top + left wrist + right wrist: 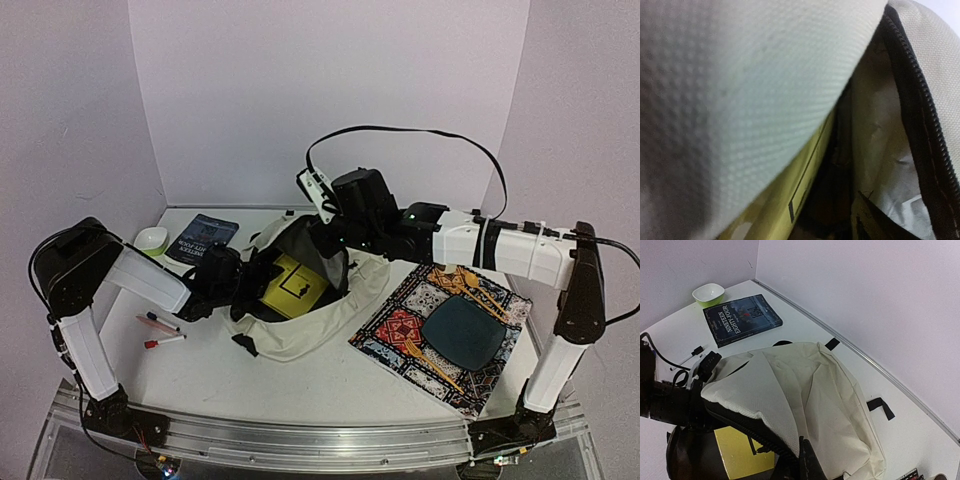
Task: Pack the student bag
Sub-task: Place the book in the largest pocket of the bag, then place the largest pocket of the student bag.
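Note:
The student bag (pixel 330 320) lies mid-table, cream fabric with its mouth held open. Inside it lies a yellow book (pixel 293 286). My right gripper (pixel 322 232) is shut on the upper edge of the bag's flap. In the right wrist view its dark fingertips (pixel 805 460) pinch the black zipper edge of the bag (pixel 810 390) above the yellow book (pixel 740 455). My left gripper (pixel 243 280) reaches into the bag's mouth from the left. Its fingers are hidden in the left wrist view, where cream bag fabric (pixel 740 90), the yellow book (pixel 775 210) and the zipper (pixel 920 125) fill the frame.
A dark blue book (pixel 203 238) and a small green-and-white bowl (pixel 152 238) sit at the back left. Three pens (pixel 160 333) lie near the left arm. On the right a patterned placemat (pixel 395 330) carries a dark plate (pixel 463 332) and wooden cutlery.

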Action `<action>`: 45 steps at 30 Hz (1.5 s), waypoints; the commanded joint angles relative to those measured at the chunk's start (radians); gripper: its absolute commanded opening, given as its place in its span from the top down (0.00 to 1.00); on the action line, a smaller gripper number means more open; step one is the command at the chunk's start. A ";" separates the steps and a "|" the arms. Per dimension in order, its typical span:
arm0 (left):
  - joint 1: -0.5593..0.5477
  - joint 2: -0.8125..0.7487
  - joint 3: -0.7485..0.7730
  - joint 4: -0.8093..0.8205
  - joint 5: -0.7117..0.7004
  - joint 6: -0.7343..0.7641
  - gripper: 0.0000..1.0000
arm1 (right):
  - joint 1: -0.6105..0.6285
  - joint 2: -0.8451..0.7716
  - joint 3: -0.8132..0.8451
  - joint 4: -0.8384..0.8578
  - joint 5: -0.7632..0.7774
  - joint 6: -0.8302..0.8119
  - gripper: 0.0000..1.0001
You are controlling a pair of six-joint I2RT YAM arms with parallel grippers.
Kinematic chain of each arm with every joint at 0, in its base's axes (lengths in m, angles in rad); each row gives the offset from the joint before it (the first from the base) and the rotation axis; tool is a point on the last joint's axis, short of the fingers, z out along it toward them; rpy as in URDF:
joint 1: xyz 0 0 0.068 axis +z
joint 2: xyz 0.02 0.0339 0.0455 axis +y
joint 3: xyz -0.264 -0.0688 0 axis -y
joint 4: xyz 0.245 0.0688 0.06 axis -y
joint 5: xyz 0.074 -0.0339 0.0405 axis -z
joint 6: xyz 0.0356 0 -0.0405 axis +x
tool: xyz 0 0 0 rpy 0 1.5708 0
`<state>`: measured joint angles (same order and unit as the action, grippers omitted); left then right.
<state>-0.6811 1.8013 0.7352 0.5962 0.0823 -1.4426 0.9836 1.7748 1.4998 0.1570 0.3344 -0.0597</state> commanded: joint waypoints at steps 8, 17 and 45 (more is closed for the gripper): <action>-0.020 -0.088 0.169 -0.325 -0.050 0.138 0.01 | 0.005 -0.023 0.005 0.081 0.046 -0.013 0.99; -0.038 -0.239 0.170 -0.525 -0.155 0.257 0.01 | -0.028 -0.022 -0.028 0.081 0.093 -0.018 0.99; 0.371 -0.522 -0.011 -0.733 -0.121 0.643 0.01 | -0.058 -0.079 -0.169 0.093 -0.046 0.052 0.96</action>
<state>-0.4108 1.2642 0.7156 -0.1484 -0.0894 -0.9032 0.9300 1.7746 1.3422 0.2077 0.3358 -0.0431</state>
